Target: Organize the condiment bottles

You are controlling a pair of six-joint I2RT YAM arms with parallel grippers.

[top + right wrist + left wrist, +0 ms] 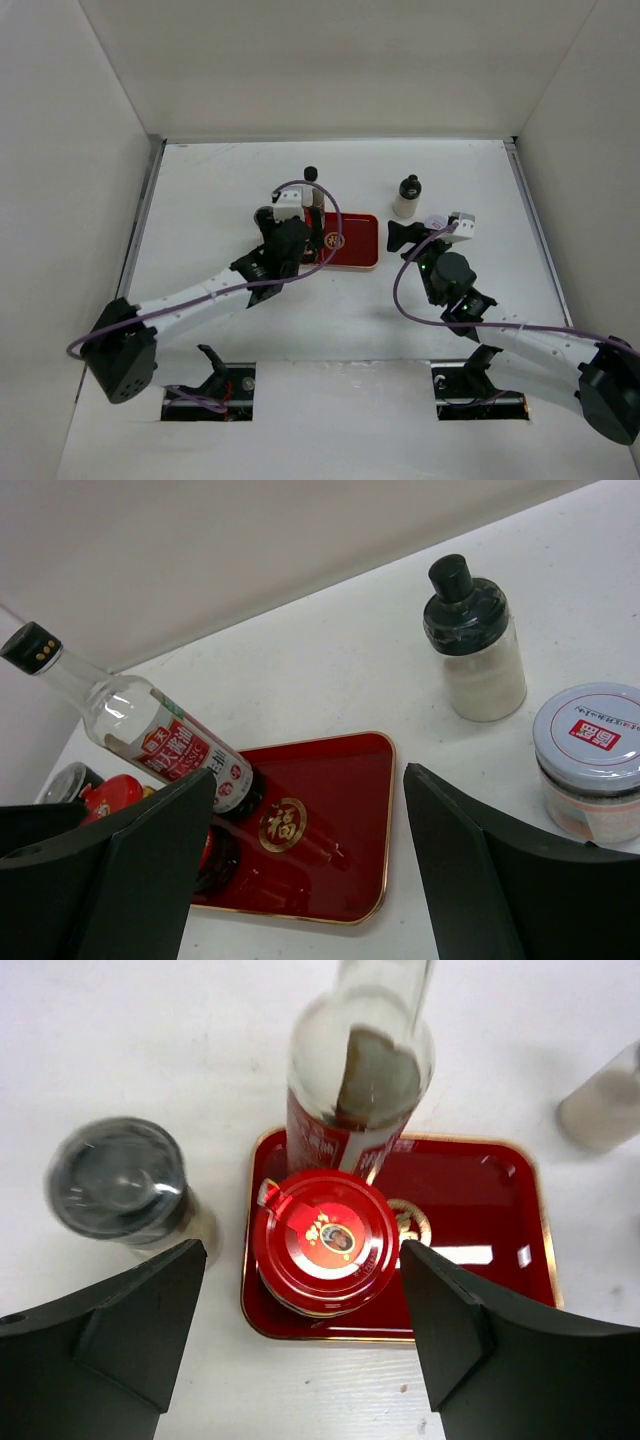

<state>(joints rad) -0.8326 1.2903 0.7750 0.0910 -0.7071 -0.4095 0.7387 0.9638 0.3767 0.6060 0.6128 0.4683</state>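
Left wrist — tray w/ red-capped jar, slim btl.

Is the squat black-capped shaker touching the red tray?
Apart. The right wrist view shows bare table between the shaker and the red tray.

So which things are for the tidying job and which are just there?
Job: red-capped jar, tall bottle, black-capped shaker, grey-lidded jar, dark-lidded shaker.
Just there: red tray, though a bottle and a jar stand on it.
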